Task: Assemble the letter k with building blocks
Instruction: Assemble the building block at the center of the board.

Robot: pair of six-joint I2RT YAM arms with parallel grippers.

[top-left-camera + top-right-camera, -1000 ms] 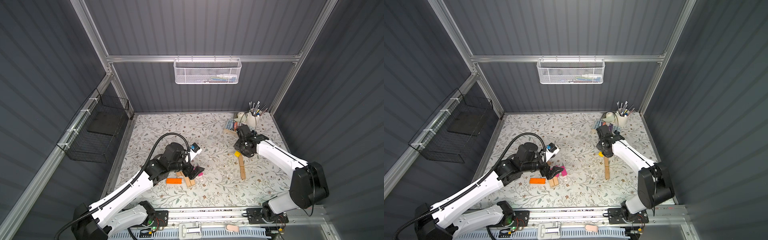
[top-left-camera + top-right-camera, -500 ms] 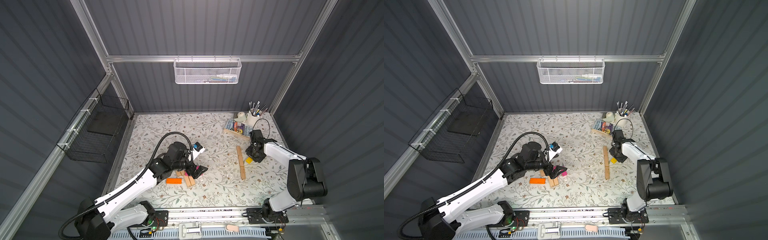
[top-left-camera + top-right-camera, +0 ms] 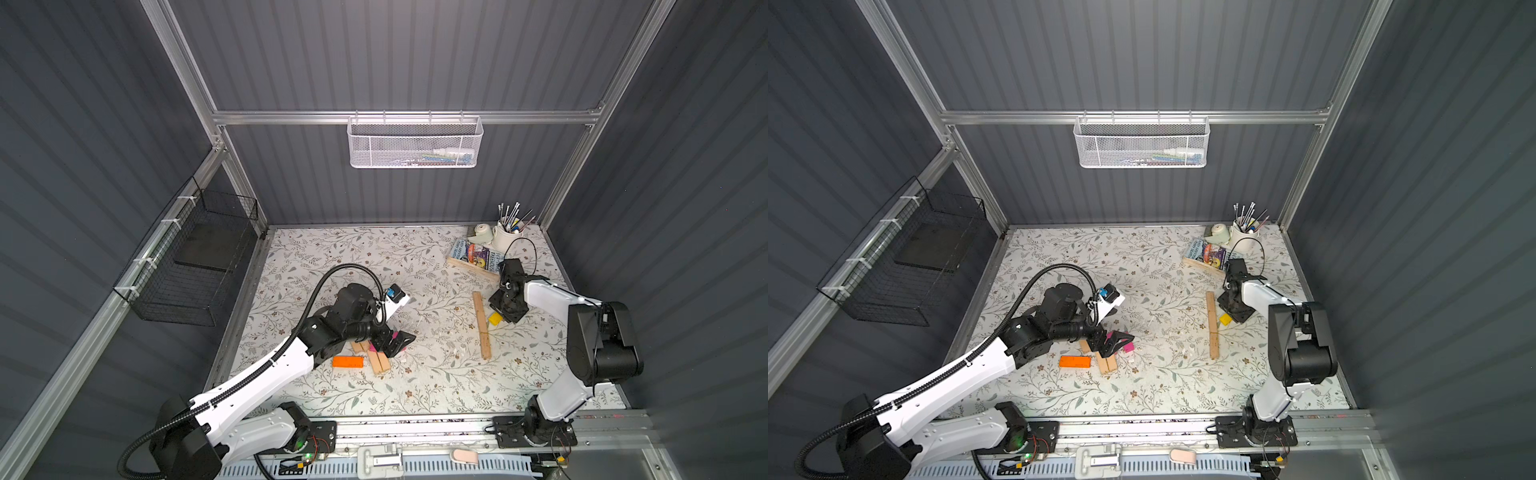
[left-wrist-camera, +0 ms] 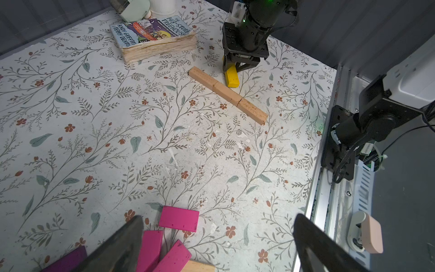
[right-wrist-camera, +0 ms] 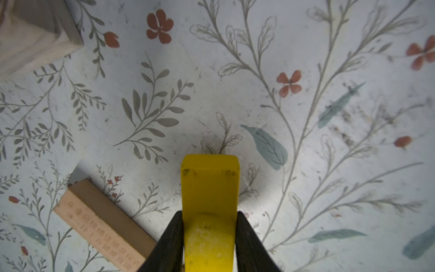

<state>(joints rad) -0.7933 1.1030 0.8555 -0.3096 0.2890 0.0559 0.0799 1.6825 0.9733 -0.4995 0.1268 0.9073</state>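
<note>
— Any writing on your feed?
— I can read a book [image 4: 153, 35] cover: "THE 143-STORE", "TREEHOUS", "ANDY GRIFFIT", "TERRY DENTO", each cut off at the edge.
— Anything else?
— A tan block [image 5: 101, 223] carries engraved characters; I can't make them out.

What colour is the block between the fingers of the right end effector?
Yellow. The block shows best in the right wrist view.

Matt yellow-painted block [image 5: 209, 188], bare wooden bars [image 4: 227, 95]
</note>
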